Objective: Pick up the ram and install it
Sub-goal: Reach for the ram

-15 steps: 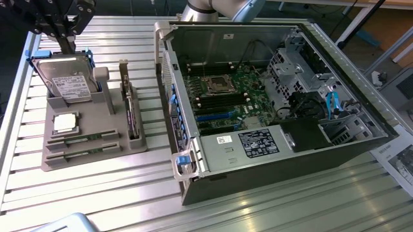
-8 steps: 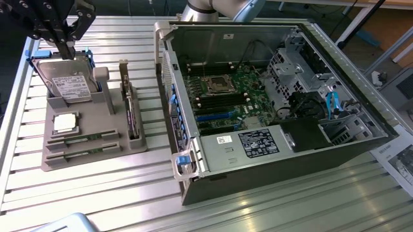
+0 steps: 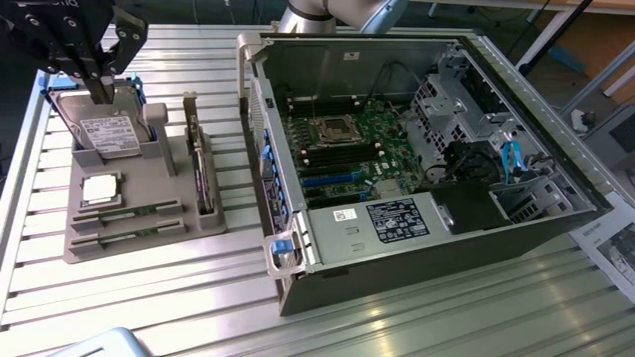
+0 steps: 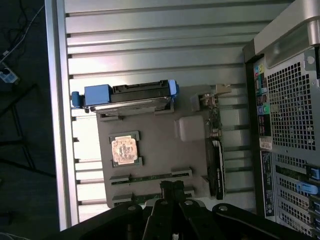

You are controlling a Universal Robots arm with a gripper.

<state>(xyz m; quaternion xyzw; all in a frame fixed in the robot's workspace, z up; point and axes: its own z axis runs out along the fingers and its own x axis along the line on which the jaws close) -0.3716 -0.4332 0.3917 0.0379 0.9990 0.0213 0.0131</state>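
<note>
Tech A: Work surface: a slatted aluminium table (image 3: 149, 297). What stands at the exterior view's left?

Tech B: A black gripper (image 3: 100, 93). It hangs raised above a grey fixture block (image 3: 149, 186) and touches nothing. Its fingers are pressed together, with nothing seen between them. In the wrist view the fingertips line up over the fixture's ram end, and the fixture lies well below them.

Tech A: What does the fixture hold?

Tech B: At the far end, a hard drive (image 3: 107, 134) with blue rails leans in its cradle. Nearer, a square silver processor (image 3: 100, 190) lies flat in a recess.

Tech A: Where is the ram?

Tech B: Two matching green sticks lie in parallel slots at the fixture's near end. The inner ram stick (image 3: 127, 214) sits just beside the processor. The outer ram stick (image 3: 129, 234) runs along the fixture's near edge. Both are seated in the fixture, apart from the gripper.

Tech A: And to their right?

Tech B: A dark expansion card (image 3: 201, 171) stands on edge in a slot along the fixture's side. Beyond it lies an open computer case (image 3: 397, 271), near the fixture but not touching it. Inside, a green motherboard (image 3: 362, 160) carries a processor socket (image 3: 334, 132), with dark memory slots (image 3: 332, 158) just beside it. A labelled power supply (image 3: 397, 219) sits at the near wall. Blue cables (image 3: 511, 160) run at the exterior view's right.
</note>
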